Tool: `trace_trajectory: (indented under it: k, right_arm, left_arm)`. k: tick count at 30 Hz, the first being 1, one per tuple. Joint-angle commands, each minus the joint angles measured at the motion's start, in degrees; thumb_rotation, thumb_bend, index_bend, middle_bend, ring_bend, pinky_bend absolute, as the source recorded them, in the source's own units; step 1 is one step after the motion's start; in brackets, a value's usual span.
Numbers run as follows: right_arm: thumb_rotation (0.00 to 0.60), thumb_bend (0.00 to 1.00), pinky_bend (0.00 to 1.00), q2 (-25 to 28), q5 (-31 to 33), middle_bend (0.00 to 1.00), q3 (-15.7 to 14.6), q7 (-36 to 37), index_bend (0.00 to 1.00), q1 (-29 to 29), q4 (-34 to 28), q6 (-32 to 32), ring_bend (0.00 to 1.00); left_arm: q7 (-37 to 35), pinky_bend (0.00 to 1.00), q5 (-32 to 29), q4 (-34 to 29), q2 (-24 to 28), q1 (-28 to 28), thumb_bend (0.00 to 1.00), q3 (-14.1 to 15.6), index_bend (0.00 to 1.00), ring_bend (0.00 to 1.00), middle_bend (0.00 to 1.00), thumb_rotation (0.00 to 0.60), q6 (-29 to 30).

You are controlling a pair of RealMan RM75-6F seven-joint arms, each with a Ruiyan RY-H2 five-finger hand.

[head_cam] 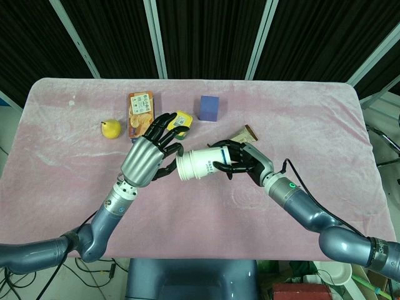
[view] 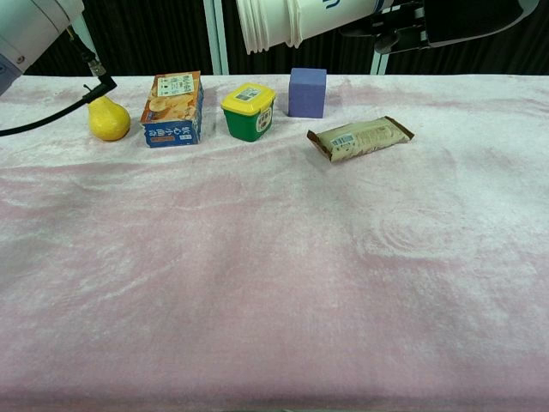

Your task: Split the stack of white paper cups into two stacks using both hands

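Bench [head_cam: 75, 181] under pink cloth fills most of both views. Left hand [head_cam: 150, 153] at centre of the head view, fingers spread apart, fingertips [head_cam: 177, 150] reaching at the open rim of the cup stack; cannot tell whether they touch it. Right hand [head_cam: 240, 164] just right of centre, fingers wrapped around the stack of white paper cups [head_cam: 199, 165], which lies on its side in the air above the bench, mouth toward frame left; in the chest view the stack sits at the top edge, several nested rims showing. Blue and orange snack box [view: 172, 108] in the upper left of the chest view; brown wrapped bar [view: 360, 138] right of centre; purple cube [view: 307, 92] upper centre; green tub with yellow lid [view: 248, 112] between box and cube; yellow pear [view: 108, 118] at far upper left.
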Motion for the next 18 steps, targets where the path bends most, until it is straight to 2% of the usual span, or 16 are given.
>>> trace_trajectory:
  k: [1,11,18]
  right_arm:
    - [0.600,0.64,0.70,0.15,-0.14,0.66,0.13,0.03,0.86,-0.35,0.09,-0.36,0.75]
    - [0.600,0.65,0.70,1.14,-1.84,0.66,0.88,-0.02,0.86,-2.75,0.88,-1.21,0.75]
    - [0.600,0.65,0.70,1.41,-5.98,0.66,-0.84,-3.44,0.86,-4.83,1.84,1.24,0.75]
  left_arm:
    - [-0.04,0.11,0.04,0.04,0.09,0.01,0.64,0.08,0.61,0.00,0.24,0.600,-0.01]
    - [-0.96,0.11,0.76,-0.20,1.33,1.25,0.64,0.84,0.61,0.00,0.24,0.600,1.59]
    - [-1.53,0.11,-0.05,-1.53,4.76,3.29,0.64,1.91,0.61,0.00,0.24,0.600,1.47]
